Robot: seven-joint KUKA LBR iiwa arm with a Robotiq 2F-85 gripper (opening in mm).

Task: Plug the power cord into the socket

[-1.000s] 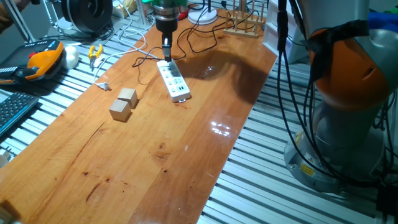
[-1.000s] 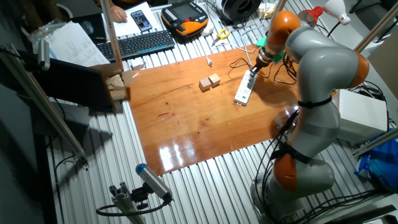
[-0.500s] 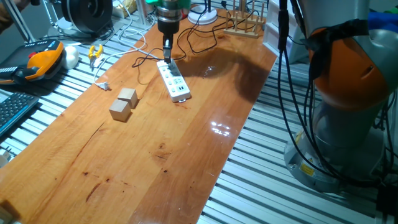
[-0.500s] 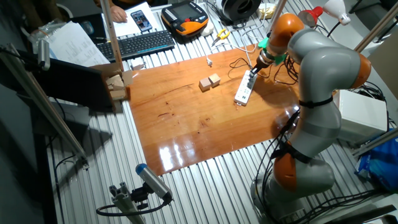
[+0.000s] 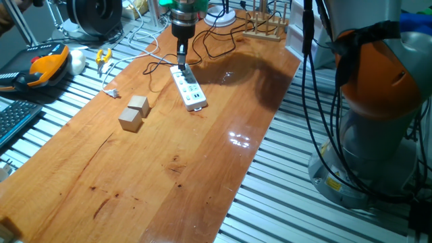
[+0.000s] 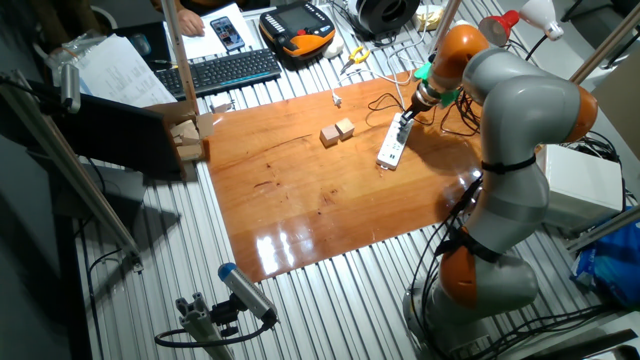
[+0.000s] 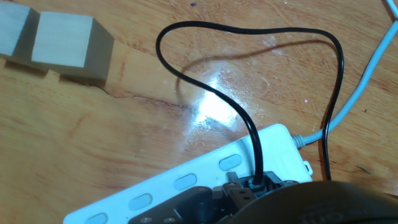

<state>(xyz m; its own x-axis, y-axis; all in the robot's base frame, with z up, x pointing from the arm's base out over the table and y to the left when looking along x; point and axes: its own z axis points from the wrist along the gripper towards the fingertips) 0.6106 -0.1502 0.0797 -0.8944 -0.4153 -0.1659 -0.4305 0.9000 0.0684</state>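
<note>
Two small tan wooden cubes (image 7: 56, 42) sit left on the wooden surface (image 5: 169, 169). Right of them, the thin black power cord (image 7: 249, 134) loops down to the long white rectangular power strip (image 7: 205, 177), its small plug at the end outlet under the gripper (image 5: 181, 57); the jaws are closed on the plug.

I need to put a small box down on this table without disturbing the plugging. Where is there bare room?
The near half of the wooden table, from the two wooden cubes and the power strip to the front edge, is bare. It is crowded at the far end, where the gripper and black cords sit.
</note>
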